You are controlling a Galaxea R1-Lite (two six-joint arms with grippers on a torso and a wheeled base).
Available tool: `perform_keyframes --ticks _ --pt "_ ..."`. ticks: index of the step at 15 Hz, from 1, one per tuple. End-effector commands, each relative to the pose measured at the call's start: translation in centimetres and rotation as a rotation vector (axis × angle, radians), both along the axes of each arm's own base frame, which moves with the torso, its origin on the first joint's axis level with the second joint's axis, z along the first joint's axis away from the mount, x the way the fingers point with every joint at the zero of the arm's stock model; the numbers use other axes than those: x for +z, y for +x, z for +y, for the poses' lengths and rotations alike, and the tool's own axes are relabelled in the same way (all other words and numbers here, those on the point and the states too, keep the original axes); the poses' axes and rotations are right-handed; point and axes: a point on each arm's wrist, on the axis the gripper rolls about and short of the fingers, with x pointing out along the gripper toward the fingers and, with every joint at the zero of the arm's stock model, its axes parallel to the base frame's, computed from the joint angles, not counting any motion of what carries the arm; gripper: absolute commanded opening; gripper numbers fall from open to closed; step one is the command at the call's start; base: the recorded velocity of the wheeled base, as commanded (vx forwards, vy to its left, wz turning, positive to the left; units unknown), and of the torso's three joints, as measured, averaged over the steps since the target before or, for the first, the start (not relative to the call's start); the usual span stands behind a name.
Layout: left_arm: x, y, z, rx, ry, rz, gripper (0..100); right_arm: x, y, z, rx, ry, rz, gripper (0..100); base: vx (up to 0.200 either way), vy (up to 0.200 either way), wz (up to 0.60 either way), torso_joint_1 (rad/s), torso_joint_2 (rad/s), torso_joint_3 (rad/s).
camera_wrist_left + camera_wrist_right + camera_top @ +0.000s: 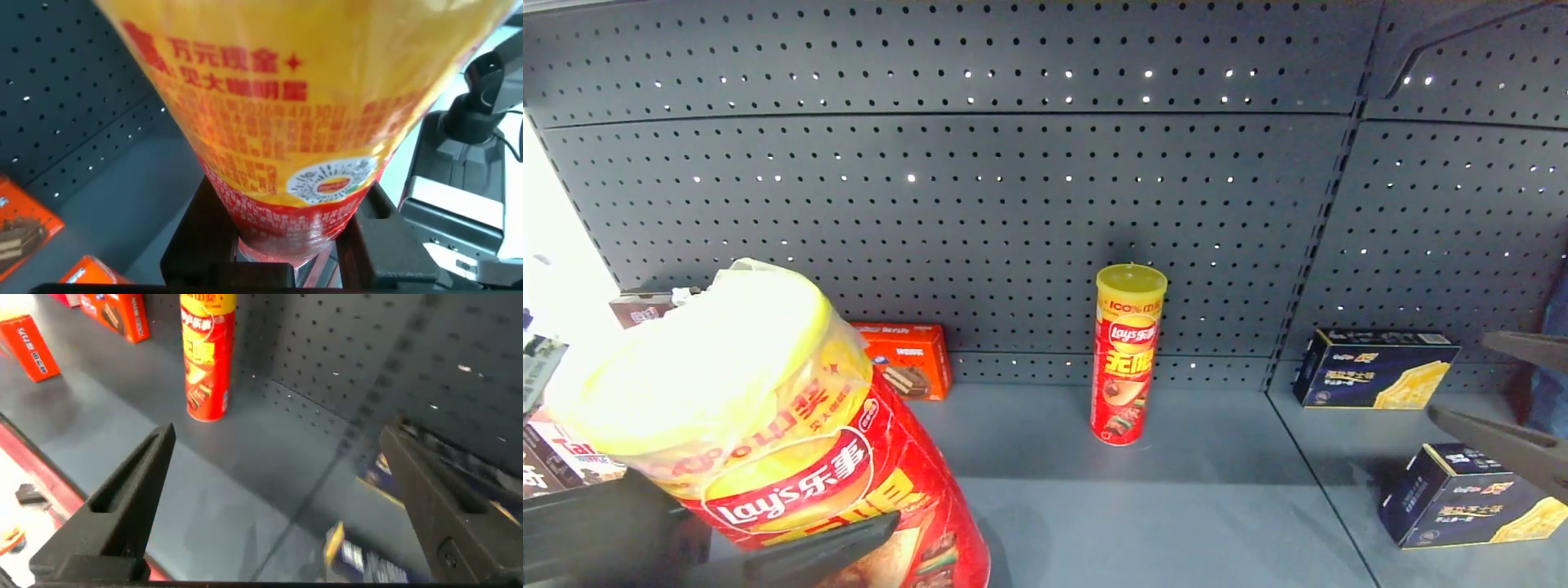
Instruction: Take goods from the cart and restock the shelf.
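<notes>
Before you stands a dark grey perforated back panel (1013, 204) over a flat grey shelf board (1192, 506). At the far left of the head view a small brown box (641, 309) sits against the panel. In front of it, close to the camera, is the large red-and-yellow crisp can with a yellow lid under clear plastic wrap (792, 457), leaning to the left. Your left gripper (286, 245) is clamped on it. The left wrist view shows what the head view hides: the can's lower end sits between the two black pads (377, 245), one on either side. That view also catches the corner of a second orange carton (90, 273). Next comes an orange cardboard box (907, 359) against the panel. Near the middle a slim red crisp can with a yellow lid (1125, 355) stands upright and alone on the board. Past the upright divider, one dark blue box (1376, 369) lies at the back and another dark blue carton (1462, 498) lies nearer the front. Your right gripper (1515, 396) hangs at the right edge with its jaws spread wide on nothing. Its wrist view shows the slim can well apart from the fingers.
</notes>
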Motion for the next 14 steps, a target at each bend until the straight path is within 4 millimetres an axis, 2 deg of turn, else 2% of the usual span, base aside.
perform_keyframes --ticks 1,6,8,9,10,14 --pt "0.2 1.3 -0.8 -0.008 0.006 0.024 0 -0.1 5.6 2.2 0.065 -0.021 0.093 100 0.0 0.0 0.0 0.0 0.0 0.0" --pt "0.4 3.5 -2.2 -0.065 0.005 0.085 0 -0.4 10.9 5.0 0.113 -0.028 0.102 100 0.0 0.0 0.0 0.0 0.0 0.0" --pt "1.4 4.3 -2.6 -0.063 -0.007 0.067 0 -1.1 13.1 5.7 0.117 -0.02 0.076 100 0.0 0.0 0.0 0.0 0.0 0.0" --pt "1.7 4.5 -2.7 -0.061 -0.011 0.061 0 -1.2 13.5 5.8 0.116 -0.019 0.07 100 0.0 0.0 0.0 0.0 0.0 0.0" --pt "1.7 4.6 -2.6 -0.055 -0.012 0.061 0 -2.0 14.7 6.3 0.119 -0.021 0.077 100 0.0 0.0 0.0 0.0 0.0 0.0" --pt "1.5 4.9 -2.6 -0.047 -0.008 0.071 0 -3.1 15.7 7.6 0.162 -0.028 0.097 100 0.0 0.0 0.0 0.0 0.0 0.0"
